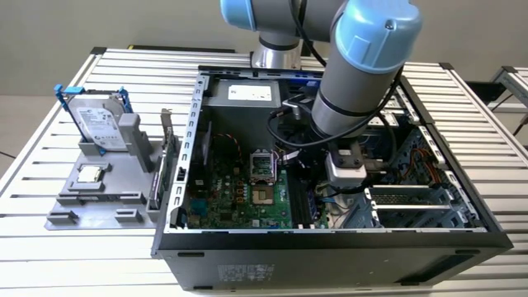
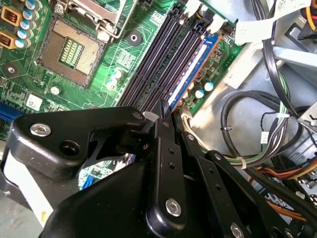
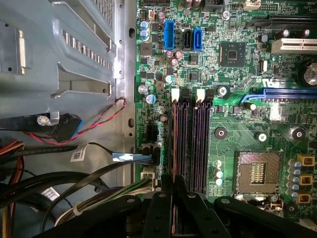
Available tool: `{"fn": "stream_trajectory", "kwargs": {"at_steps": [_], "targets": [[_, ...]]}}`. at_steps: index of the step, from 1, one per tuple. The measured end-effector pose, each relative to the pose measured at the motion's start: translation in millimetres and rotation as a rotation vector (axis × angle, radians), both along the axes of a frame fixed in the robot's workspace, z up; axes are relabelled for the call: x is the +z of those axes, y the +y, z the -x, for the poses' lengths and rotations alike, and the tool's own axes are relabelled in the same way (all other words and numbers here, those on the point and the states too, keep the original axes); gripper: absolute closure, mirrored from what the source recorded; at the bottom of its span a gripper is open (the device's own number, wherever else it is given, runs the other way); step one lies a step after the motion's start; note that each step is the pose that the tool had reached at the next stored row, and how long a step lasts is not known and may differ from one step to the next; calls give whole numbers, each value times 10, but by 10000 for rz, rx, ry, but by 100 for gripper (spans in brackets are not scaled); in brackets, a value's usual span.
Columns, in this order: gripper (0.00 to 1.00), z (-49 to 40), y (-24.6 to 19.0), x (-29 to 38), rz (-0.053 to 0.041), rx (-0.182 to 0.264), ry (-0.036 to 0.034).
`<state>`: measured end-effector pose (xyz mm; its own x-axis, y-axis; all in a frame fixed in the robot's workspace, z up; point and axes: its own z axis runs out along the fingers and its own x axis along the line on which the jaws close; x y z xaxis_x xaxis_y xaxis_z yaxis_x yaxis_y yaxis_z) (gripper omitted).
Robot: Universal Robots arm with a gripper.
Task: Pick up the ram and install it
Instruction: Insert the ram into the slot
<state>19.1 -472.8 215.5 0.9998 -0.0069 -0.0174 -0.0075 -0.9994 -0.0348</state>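
Note:
My gripper reaches down inside the open computer case, over the black memory slots of the green motherboard. The black fingers stand close together, pinching the ram, a very thin stick seen edge-on. In both wrist views the ram runs along the outermost slot, the one nearest the cables. Whether it sits fully in that slot I cannot tell. The other slots beside it are bare, and white latches show at their far ends.
A CPU socket lies beside the slots. Cable bundles and a metal drive cage crowd the other side. Outside the case, at the exterior view's left, a grey fixture holds a blue-railed hard drive and a bracketed card.

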Motion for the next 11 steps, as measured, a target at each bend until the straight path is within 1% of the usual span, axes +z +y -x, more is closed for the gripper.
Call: {"fn": "stream_trajectory", "kwargs": {"at_steps": [11], "targets": [[100,0,6,-9,-6,-3,3]]}}
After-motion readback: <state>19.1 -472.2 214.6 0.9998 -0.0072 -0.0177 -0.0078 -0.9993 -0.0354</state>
